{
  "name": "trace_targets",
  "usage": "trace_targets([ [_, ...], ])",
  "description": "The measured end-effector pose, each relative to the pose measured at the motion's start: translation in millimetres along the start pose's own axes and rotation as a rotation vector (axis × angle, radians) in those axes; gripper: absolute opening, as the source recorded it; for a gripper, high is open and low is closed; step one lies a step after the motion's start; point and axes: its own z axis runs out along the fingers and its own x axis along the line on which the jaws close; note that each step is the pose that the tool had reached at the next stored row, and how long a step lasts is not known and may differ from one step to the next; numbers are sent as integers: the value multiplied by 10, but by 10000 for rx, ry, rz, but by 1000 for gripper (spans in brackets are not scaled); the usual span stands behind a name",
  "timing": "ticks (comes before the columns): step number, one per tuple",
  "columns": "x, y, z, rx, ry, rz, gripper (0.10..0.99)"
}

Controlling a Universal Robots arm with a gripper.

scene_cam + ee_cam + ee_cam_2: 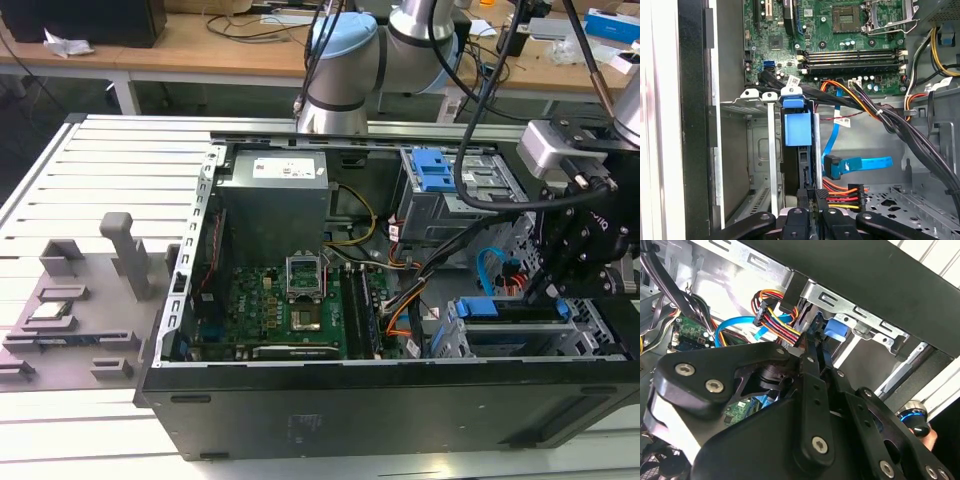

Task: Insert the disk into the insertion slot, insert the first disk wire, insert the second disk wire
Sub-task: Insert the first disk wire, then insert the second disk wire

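The disk (797,127), in its bright blue bracket, sits in the insertion slot (757,150), the low grey cage at the case's front corner (530,345). My gripper (812,196) is at the disk's rear edge, fingers close together on a dark plug of the first disk wire (840,192), the orange, red and black bundle. In the second wrist view the same bundle (777,317) runs to the gripper's (812,340) tips. The second disk wire (860,163), flat and light blue, lies loose beside the disk with its blue plug free. In the exterior view the gripper (548,292) hangs over the disk (480,307).
A taller grey cage with blue latches (440,185) stands behind the low cage. A thick black cable bundle (910,135) crosses close to the gripper. The motherboard (290,310) and power supply (275,205) fill the case's other half. Grey fixtures (120,255) stand outside the case, on the exterior view's left.
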Motion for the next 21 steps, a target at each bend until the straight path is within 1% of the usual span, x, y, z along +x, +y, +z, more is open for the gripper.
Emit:
trace_targets([
  [2,-1,0,2,0,-5,0,169],
  [3,-1,-1,14,-1,-30,-1,169],
  [4,-1,-1,13,-2,-25,-1,176],
  [5,0,0,3,-1,-9,0,239],
  [6,1,1,-19,-1,-7,0,239],
  [7,3,3,-68,0,-3,0,239],
  [8,3,7,-167,0,-3,0,239],
  [10,-5,11,-241,0,0,1,239],
  [11,-15,13,-300,1,2,1,239],
  [12,-19,15,-343,0,2,0,227],
  [13,-22,17,-381,0,4,1,106],
  [14,-22,18,-410,0,3,0,106],
  [15,-21,19,-420,0,1,1,106],
  [21,-21,18,-424,0,3,0,106],
])
